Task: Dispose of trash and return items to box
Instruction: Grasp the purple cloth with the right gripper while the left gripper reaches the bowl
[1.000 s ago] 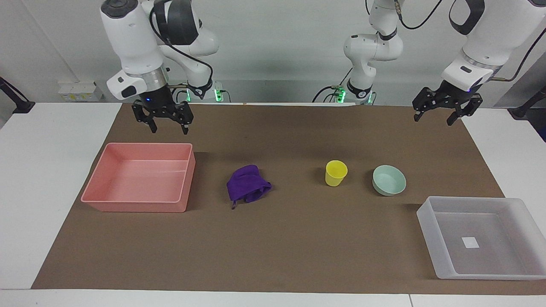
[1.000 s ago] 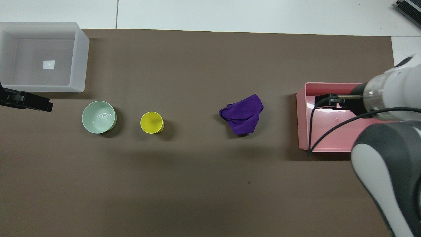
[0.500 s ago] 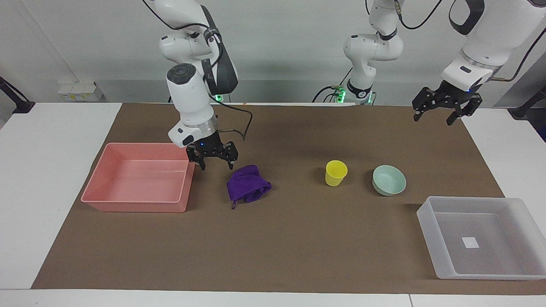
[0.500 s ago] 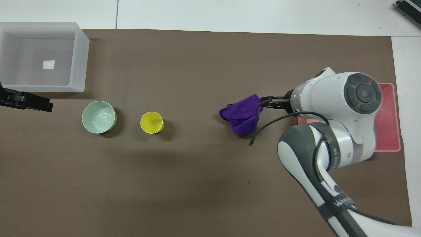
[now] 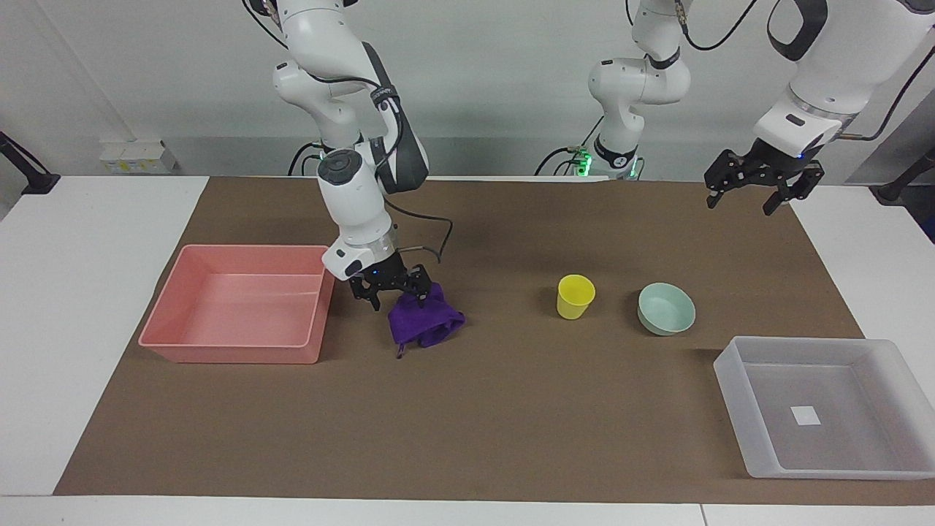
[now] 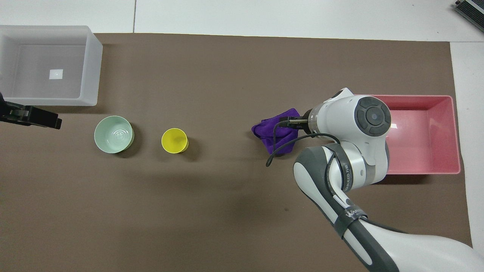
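Note:
The purple rag (image 5: 429,321) (image 6: 271,135) lies crumpled on the brown mat beside the pink tray. My right gripper (image 5: 399,299) is open and low over the rag's edge nearest the pink tray, with its fingertips still above the cloth. In the overhead view the right wrist partly hides those fingers. The yellow cup (image 5: 575,296) (image 6: 174,140) and the mint-green bowl (image 5: 665,309) (image 6: 113,134) stand side by side toward the left arm's end. The frosted box (image 5: 733,387) (image 6: 92,71) holds only a white sticker. My left gripper (image 5: 739,207) waits open in the air over the mat beside the frosted box.
The pink tray (image 5: 234,352) (image 6: 419,170) sits at the right arm's end of the mat, close to the rag, with nothing in it. The right arm's cable (image 6: 278,151) loops over the rag. White tabletop borders the mat.
My right gripper has swung from the pink tray's corner across to the rag and come down low over its edge. The left arm and all objects have stayed put.

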